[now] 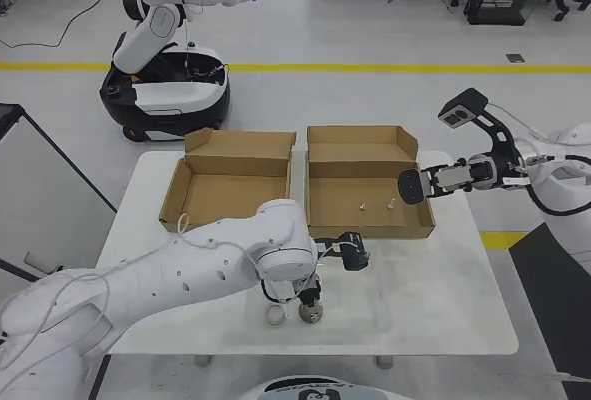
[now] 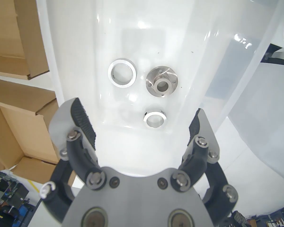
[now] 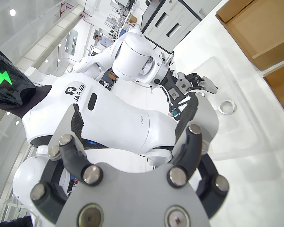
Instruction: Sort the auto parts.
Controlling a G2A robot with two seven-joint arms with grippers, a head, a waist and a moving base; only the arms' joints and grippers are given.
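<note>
- Silver metal flanged hub (image 2: 161,81), large ring (image 2: 122,72), small ring (image 2: 155,120): on white table (image 1: 445,300), below left gripper (image 2: 138,115), fingers apart.
- Right gripper (image 3: 133,106): apart, empty.
- Est. rigid, dense, slick; grip across OD.

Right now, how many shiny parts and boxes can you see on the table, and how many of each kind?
Plain rings: 2, a larger ring and a smaller ring
Flanged hub with a centre hole: 1
Cardboard boxes: 2
Small parts lying inside one box: 2
Total: 7 things
</note>
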